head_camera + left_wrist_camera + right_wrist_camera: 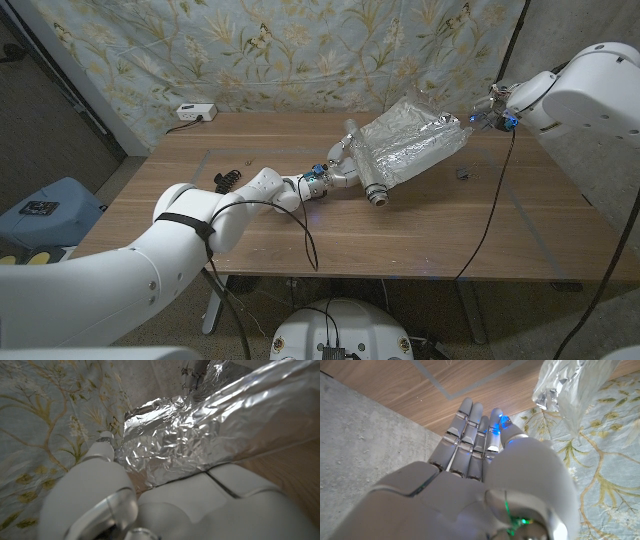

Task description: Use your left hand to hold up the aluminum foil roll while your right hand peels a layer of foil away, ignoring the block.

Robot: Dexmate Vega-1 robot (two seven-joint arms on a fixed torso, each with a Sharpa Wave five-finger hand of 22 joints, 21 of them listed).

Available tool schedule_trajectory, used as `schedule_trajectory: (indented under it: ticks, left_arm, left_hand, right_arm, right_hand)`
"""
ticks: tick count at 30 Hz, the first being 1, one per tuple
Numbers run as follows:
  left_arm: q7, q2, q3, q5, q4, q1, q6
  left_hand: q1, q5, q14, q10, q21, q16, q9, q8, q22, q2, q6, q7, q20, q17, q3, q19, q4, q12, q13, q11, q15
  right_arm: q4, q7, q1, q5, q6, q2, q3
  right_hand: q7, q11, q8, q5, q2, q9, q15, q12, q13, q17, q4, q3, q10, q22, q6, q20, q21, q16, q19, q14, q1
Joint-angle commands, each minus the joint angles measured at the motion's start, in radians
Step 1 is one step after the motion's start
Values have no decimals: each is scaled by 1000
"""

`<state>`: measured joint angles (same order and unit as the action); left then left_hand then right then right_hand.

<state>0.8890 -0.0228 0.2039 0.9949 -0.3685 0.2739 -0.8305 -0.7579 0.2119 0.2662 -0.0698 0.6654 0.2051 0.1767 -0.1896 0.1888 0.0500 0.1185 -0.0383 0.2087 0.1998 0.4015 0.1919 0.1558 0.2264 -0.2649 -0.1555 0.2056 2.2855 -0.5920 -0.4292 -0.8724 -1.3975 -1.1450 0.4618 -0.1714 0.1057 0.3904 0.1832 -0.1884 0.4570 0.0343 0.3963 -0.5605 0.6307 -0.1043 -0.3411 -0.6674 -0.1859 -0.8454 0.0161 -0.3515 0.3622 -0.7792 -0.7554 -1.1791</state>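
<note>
The aluminum foil roll [366, 165] hangs tilted above the middle of the table, its open end [379, 197] pointing toward me. My left hand [334, 177] grips it from the left side. A crinkled foil sheet [415, 140] stretches from the roll up to the right, and its far corner hangs free in the air close to my right hand [488, 118]. The left wrist view has the crumpled foil [200, 430] close in front of my left hand [150, 500]. In the right wrist view the right hand's fingers [470, 435] lie straight together, with the foil edge [560, 385] beside them.
A small dark block [462, 173] lies on the wooden table [420, 240] under the stretched sheet's right end. A black object [228, 180] sits near the left arm. A white power strip [195, 112] rests at the far left edge, with a floral curtain [300, 50] behind.
</note>
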Motion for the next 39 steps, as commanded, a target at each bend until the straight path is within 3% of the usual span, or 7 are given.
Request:
schedule_trajectory:
  ticks: [1, 9, 17, 19, 39]
  left_arm:
    - [2, 2, 19, 10, -21, 9, -14]
    - [-17, 8, 27, 27, -53, 25, -30]
    - [-60, 18, 31, 55, -103, 49, -49]
    - [-65, 21, 33, 62, -113, 54, -47]
    - [-184, 73, 29, 167, -291, 127, -71]
  left_hand:
    - [-6, 6, 8, -9, -2, 8, 4, -5, 1, 9, -8, 2, 3, 3, 10, 6, 2, 8, 1, -2, 1]
    - [-9, 9, 16, -25, -2, 10, 3, -9, 2, 10, -25, 4, 3, 2, 12, 12, 2, 15, 0, 2, -5]
    - [-18, 13, 26, -39, -2, 13, 3, -14, 2, 17, -48, 6, 2, 1, 19, 22, 4, 22, -1, 5, -10]
    - [-20, 14, 32, -56, -1, 15, 4, -17, 2, 20, -63, 6, 2, 1, 20, 27, 4, 29, -1, 16, -13]
    - [-37, 21, 67, -115, 2, 26, 4, -30, 2, 29, -143, 25, -7, 2, 32, 54, 7, 53, -7, 31, -37]
  right_arm:
    - [32, -5, -32, -32, 2, -31, -66]
    - [64, 77, -88, 29, 20, -23, -137]
    - [71, 162, -104, 83, 59, -23, -147]
    - [71, 172, -106, 95, 60, -16, -147]
    - [83, 226, -111, 188, 66, 44, -137]
  right_hand:
    - [14, 19, -40, 2, 14, -1, -19, -11, 1, -3, 19, 7, 6, 0, 81, 4, 2, -12, 12, 7, 43]
    - [-4, 33, -72, 1, 23, -14, -42, -30, 10, -15, 30, 16, 34, 2, 121, 22, 9, -32, 28, 25, 79]
    - [-10, 49, -100, 1, 35, -30, -60, -52, 22, -36, 33, 23, 57, 2, 148, 29, 15, -58, 40, 48, 109]
    - [-10, 51, -106, 1, 37, -34, -62, -56, 24, -40, 32, 23, 59, 2, 156, 32, 15, -61, 39, 46, 112]
    - [-5, 54, -126, 4, 29, -53, -66, -76, 37, -44, 20, 19, 65, 3, 161, 33, 21, -67, 48, 58, 118]
